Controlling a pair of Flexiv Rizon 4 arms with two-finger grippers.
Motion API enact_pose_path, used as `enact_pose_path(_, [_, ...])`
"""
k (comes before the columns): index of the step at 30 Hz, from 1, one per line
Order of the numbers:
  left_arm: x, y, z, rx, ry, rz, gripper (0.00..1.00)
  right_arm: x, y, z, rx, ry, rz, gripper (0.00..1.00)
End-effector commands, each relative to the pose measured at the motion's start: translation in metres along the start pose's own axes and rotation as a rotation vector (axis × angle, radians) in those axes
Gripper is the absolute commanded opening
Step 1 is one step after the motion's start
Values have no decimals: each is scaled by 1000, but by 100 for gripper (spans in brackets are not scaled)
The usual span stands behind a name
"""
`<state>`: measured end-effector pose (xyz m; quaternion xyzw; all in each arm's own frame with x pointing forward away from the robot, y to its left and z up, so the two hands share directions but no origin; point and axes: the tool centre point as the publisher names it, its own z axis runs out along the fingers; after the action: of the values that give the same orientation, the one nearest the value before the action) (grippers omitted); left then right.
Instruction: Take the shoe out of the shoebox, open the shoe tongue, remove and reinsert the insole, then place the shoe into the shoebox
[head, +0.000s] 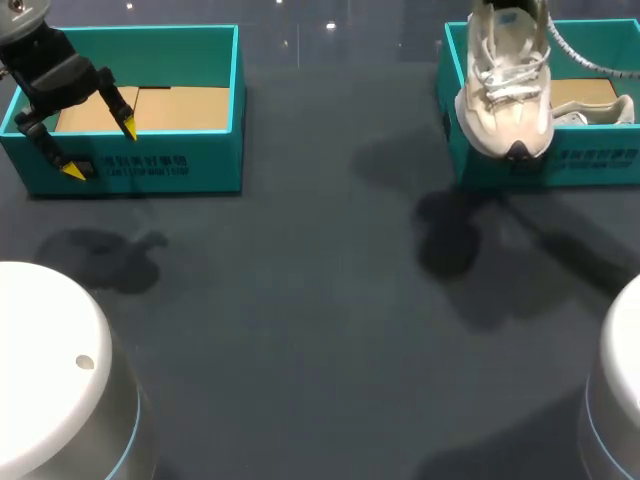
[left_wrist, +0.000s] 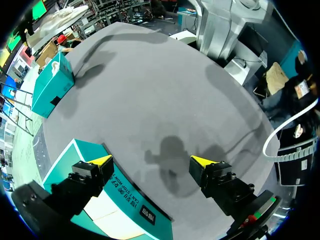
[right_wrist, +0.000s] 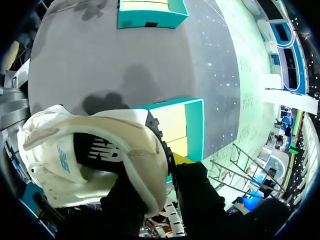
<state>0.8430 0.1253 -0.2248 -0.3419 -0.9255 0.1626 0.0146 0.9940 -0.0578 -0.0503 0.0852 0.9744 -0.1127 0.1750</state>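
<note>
A white sneaker (head: 505, 90) hangs toe-down over the front wall of the right teal shoebox (head: 600, 165). In the right wrist view my right gripper (right_wrist: 170, 167) is shut on the heel collar of the sneaker (right_wrist: 95, 150), with one yellow tip showing outside the collar and the shoebox (right_wrist: 195, 125) below. In the head view that gripper is almost wholly past the top edge. My left gripper (head: 101, 149) hovers open over the front left corner of the left teal box (head: 150, 165). Nothing lies between its fingers (left_wrist: 102, 162).
A second white shoe (head: 600, 112) lies inside the right shoebox. The left box (left_wrist: 125, 192) shows a bare cardboard floor. My arms' white bases (head: 50, 370) stand at the near corners. Dark tabletop (head: 320, 300) stretches between the boxes.
</note>
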Motion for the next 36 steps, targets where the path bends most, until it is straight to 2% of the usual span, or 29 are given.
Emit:
enact_pose_path(1, [0,0,0,-2,2,0,100,-38,-15,11,-3,30,-5,0])
enact_pose_path(4, [0,0,0,-2,2,0,100,-66,-26,24,1,33,-19,0])
enact_pose_path(9, [0,0,0,-2,2,0,100,-107,-45,47,-38,31,-67,0])
enact_pose_path(12, [0,0,0,-2,2,0,100,-129,-56,58,-27,35,-89,0])
enact_pose_path(20, [0,0,0,-2,2,0,100,-172,-89,84,-44,8,-136,0])
enact_pose_path(21, [0,0,0,-2,2,0,100,-176,-94,90,-31,23,-134,0])
enact_pose_path(33, [0,0,0,-2,2,0,100,-176,-94,90,-31,23,-134,0])
enact_pose_path(36, [0,0,0,-2,2,0,100,-187,-102,100,-63,20,-84,0])
